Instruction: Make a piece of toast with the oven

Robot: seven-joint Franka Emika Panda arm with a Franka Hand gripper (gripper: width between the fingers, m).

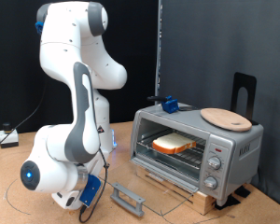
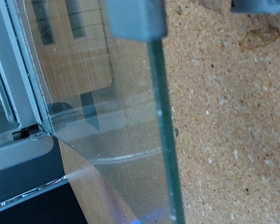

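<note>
The oven (image 1: pixel 201 140) stands at the exterior view's right with its glass door (image 1: pixel 157 187) dropped open and its grey handle (image 1: pixel 128 198) low over the table. The piece of toast (image 1: pixel 175 144) lies on the wire rack inside. My gripper (image 1: pixel 91 192) hangs low at the exterior view's bottom left, just beside the handle. In the wrist view the gripper (image 2: pixel 198 7) is open with nothing between its grey fingers (image 2: pixel 135 17). The grey handle sits at the edge of the glass door (image 2: pixel 103 103), and part of the oven's frame (image 2: pixel 9 84) shows beyond it.
A round wooden plate (image 1: pixel 226 118) and a small blue object (image 1: pixel 168 105) lie on top of the oven. The oven stands on a wooden board on the cork-like tabletop (image 2: pixel 233 112). A black stand (image 1: pixel 245 91) rises behind the oven. Cables lie at the exterior view's left.
</note>
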